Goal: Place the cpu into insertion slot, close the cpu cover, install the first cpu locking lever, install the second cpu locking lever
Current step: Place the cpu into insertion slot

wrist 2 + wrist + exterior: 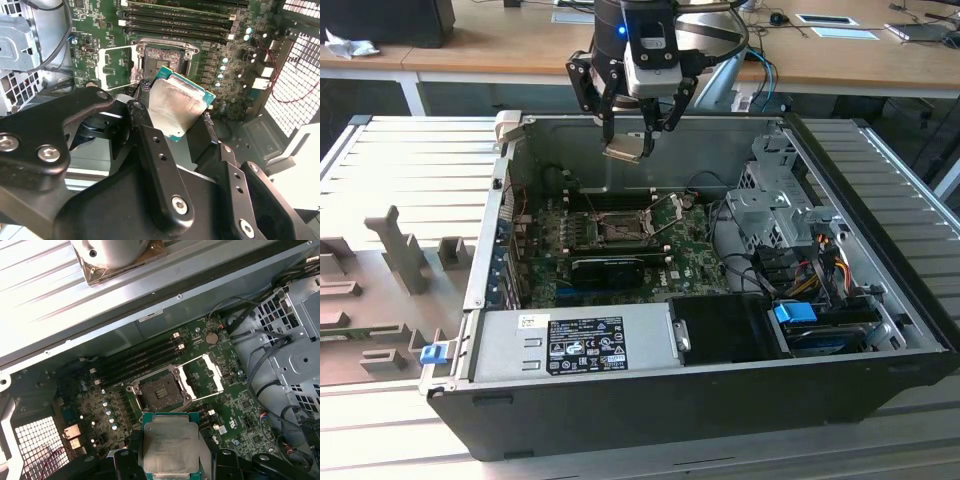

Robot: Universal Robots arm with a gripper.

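Exterior view, jaws: clamped on the cpu [625,150], one on each side edge.
Exterior view, cpu: hangs high over the open case [720,395], near its back wall and well above the slot [620,232]; it looks slightly tilted.
Exterior view, cover [667,213]: open, lying just beside the slot toward the exterior view's right.
Second wrist view, cpu [180,107]: silver face showing with a green rim at its far edge, gripped between the black jaws.
Second wrist view, slot [162,60]: bare and dark, beyond the cpu; the cover [116,67] lies just beside it.
First wrist view, cpu [170,447]: sits square between the jaws; the slot [159,391] is uncovered, with the cover [202,375] open at its side.
Risk, slip: the grip is only on thin edges, so a jolt could twist the cpu or drop it onto the board [95,405].
Risk, seating: a tilted or turned cpu would likely meet the slot unevenly and damage it.
Risk, cover: it lies near the way down, so a sideways drift could catch its frame.
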